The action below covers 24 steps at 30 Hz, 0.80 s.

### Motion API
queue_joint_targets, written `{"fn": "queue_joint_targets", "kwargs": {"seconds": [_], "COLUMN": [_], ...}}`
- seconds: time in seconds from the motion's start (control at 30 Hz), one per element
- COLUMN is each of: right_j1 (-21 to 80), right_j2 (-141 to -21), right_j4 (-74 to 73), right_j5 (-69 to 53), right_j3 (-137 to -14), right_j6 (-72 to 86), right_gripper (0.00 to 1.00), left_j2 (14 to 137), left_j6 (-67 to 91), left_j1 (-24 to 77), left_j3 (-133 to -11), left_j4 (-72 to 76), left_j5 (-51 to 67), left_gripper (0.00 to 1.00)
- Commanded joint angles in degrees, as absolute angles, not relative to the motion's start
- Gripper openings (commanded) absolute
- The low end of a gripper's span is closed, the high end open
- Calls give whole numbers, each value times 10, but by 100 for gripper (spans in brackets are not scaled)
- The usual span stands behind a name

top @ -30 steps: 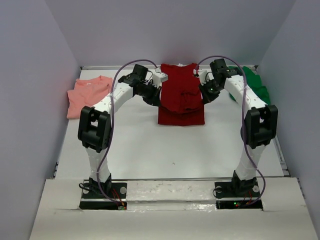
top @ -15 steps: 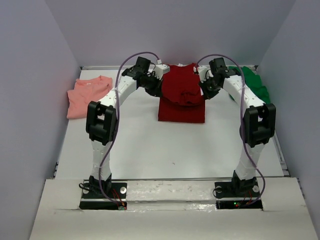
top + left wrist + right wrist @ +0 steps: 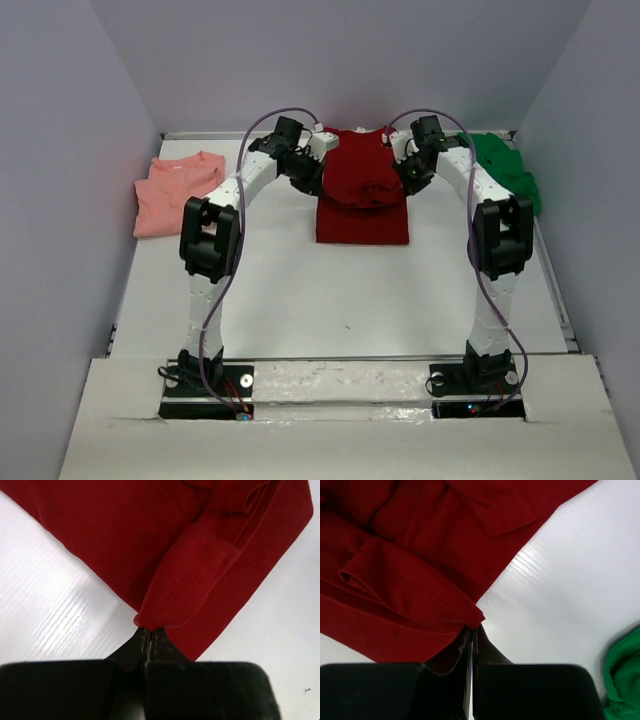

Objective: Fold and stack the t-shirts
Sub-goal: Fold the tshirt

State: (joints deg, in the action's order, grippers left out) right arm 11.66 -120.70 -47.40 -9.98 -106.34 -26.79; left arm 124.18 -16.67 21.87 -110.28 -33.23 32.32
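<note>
Pinching a stitched fold of cloth on each side, the left fingers (image 3: pixel 131 650) and the right fingers (image 3: pixel 490 655) are closed tight on the dark red t-shirt (image 3: pixel 362 195). It sits partly folded at the upper centre of the top view, its lower part flat on the white surface (image 3: pixel 330 290). The cloth looks light, limp and not slippery. It drapes and creases away from each pinch, so it will likely sag between the two holds and follow only where it is pulled. The hemmed edges, where the cloth is doubled, seem the firmest places to hold, taken evenly on both sides. The salmon pink t-shirt (image 3: pixel 178 190) lies rumpled at the upper left and the bright green t-shirt (image 3: pixel 505 168) bunched at the upper right. No container shows in any view; all three shirts rest directly on the surface.
</note>
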Motion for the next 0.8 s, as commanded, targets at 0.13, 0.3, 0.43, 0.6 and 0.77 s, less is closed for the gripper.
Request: {"fn": "queue_joint_targets", "kwargs": {"seconds": [0.13,0.3,0.43,0.6,0.77], "right_j1": [113,108,103,103,103], "right_j2": [-1237,-1252,-1266,-1276,-1290], "right_j4": [-442,-435,-432,-425,-415], "right_j5": [-78,-62,-51,-31,-23], "right_j3": [-1136,-1151,-1158,-1165,-1172], "right_j6": [-278,-287,-296,-303,-308], "right_gripper": [0,0,0,0,0], "left_j2": [1259,1274,1287,1300,1310], "left_j6": [-177,-189,-196,-198,-179], "left_j1": [213,212,210,210,205], "left_j3": [-1139,-1162,-1176,-1190,-1201], "left_j4": [-330,-341,-344,-340,-313], "left_j5": [316,309,299,292,285], "left_gripper": [0,0,0,0,0]}}
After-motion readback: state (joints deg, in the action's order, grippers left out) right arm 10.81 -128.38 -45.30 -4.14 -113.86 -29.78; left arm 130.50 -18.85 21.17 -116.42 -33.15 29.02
